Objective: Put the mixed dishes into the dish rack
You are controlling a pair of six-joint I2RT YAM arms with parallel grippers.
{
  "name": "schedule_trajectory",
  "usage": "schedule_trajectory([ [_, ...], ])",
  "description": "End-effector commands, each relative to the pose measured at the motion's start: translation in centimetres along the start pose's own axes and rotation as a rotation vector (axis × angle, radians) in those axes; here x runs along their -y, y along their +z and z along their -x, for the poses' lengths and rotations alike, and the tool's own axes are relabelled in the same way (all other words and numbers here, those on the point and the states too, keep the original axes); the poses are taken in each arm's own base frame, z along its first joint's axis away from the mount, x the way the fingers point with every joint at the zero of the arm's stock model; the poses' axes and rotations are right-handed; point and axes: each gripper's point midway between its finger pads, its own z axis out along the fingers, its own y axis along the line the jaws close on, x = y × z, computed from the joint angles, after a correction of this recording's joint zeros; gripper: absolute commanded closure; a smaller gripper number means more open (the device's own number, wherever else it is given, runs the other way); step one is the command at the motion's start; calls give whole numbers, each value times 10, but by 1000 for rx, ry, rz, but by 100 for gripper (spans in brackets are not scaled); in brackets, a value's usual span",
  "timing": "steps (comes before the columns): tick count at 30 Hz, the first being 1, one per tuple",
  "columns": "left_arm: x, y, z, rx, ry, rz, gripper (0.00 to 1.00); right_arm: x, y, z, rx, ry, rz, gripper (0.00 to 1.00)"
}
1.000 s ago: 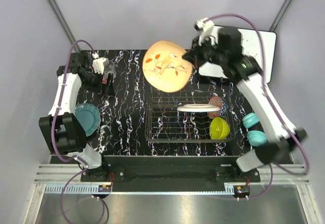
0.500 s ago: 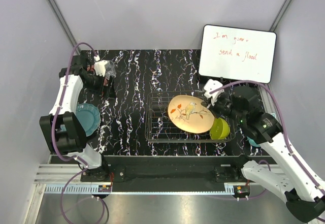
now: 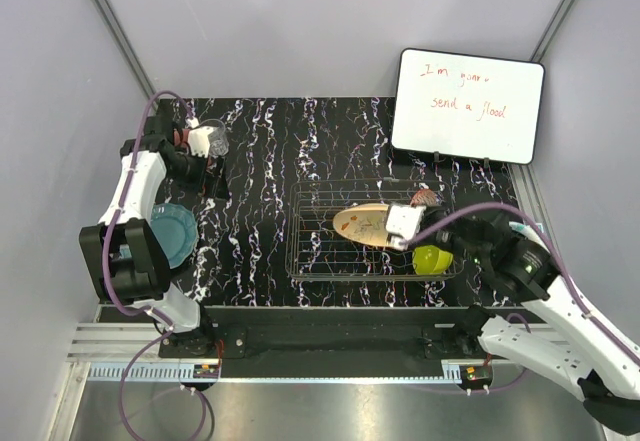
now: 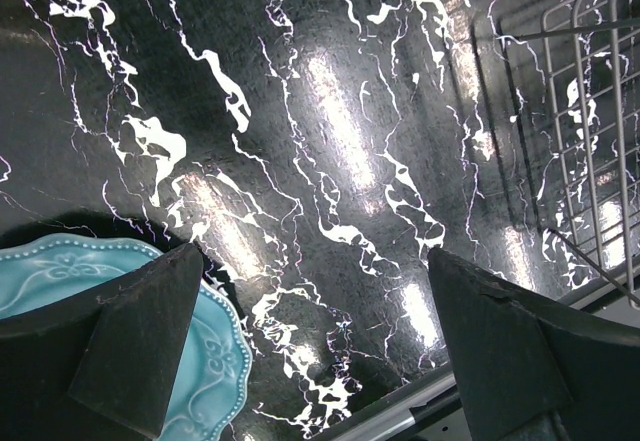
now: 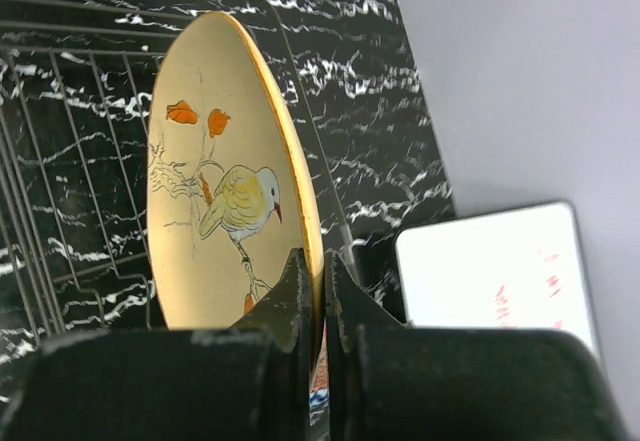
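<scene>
The right claw (image 5: 322, 271) is squeezed shut on the bottom rim of the peach bird-pattern plate (image 5: 225, 186), with one finger on each side. A moment ago the plate lay flatter above the dish rack (image 3: 318, 257) and showed its whole bird face to the top camera. Now it has tipped up on its edge, so from above it looks like a thin oval. It also sits lower, over the middle of the rack. The right arm has swung down and closer to the near side. The left claw (image 4: 310, 291) has not changed. It is wide open, holds nothing, and hangs over the black table (image 4: 330, 131) at the far left.

Just right of the plate, the lime-green bowl (image 3: 431, 259) lies in the rack's near right corner. The red-white patterned bowl (image 3: 426, 198) peeks out at the far right corner. The left end of the rack is open wire, with room to move. The teal plate (image 3: 172, 233) lies flat near the table's left edge, well apart from the rack. The whiteboard (image 3: 467, 106) stands behind the rack's right end.
</scene>
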Motion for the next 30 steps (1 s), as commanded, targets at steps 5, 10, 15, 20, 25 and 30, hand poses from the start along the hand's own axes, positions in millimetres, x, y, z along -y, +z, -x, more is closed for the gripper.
schedule_trajectory([
  [5,-3,-2,-2,15,15,37,1,-5,-14,26,73,-416,-33,100],
  [10,-1,-2,-8,11,11,37,1,-10,-12,20,49,-462,-73,100],
  [15,2,0,-12,5,-1,27,1,-4,-16,20,54,-500,-146,100],
  [20,0,6,-21,-12,-4,28,1,15,-34,36,102,-498,-226,100],
  [25,-2,11,-28,-34,-16,32,1,27,-49,44,115,-517,-268,100],
  [30,-3,11,-30,-42,-25,40,1,28,-55,44,132,-511,-284,100],
])
